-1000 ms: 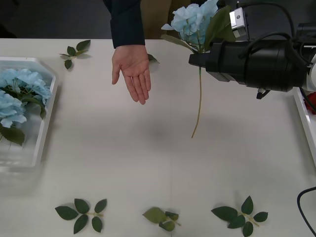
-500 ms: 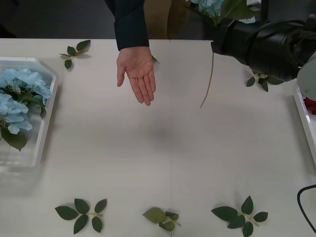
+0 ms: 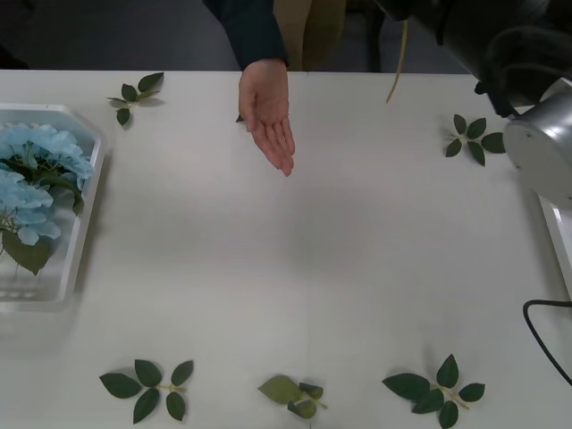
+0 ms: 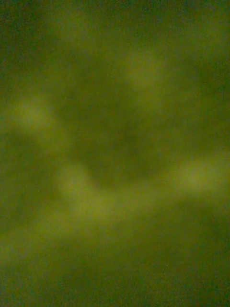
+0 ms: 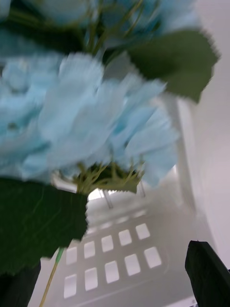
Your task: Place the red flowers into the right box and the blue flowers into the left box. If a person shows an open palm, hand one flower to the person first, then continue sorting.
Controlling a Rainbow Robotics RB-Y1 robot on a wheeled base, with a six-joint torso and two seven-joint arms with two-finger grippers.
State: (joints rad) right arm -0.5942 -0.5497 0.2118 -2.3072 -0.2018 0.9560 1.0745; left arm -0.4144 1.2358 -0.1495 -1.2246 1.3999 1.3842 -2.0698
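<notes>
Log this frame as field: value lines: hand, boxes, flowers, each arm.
person: open palm held out over the far side of the table, dark sleeve above it
left box: at table's left edge, holds blue flowers
right box: only a pale rim at the right edge, contents unseen
carried flower: a thin stem hangs at the top beside the right arm, head out of frame
left gripper: over the left box, fingers apart
loose leaf sprigs: scattered along near and far edges

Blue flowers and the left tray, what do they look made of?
The blue flowers: look like fabric, matte pale-blue petals with frayed edges, on thin green stems that are probably plastic. The left box: translucent white plastic, smooth and slightly glossy, with a moulded rounded rim and rectangular slots in its wall.
</notes>
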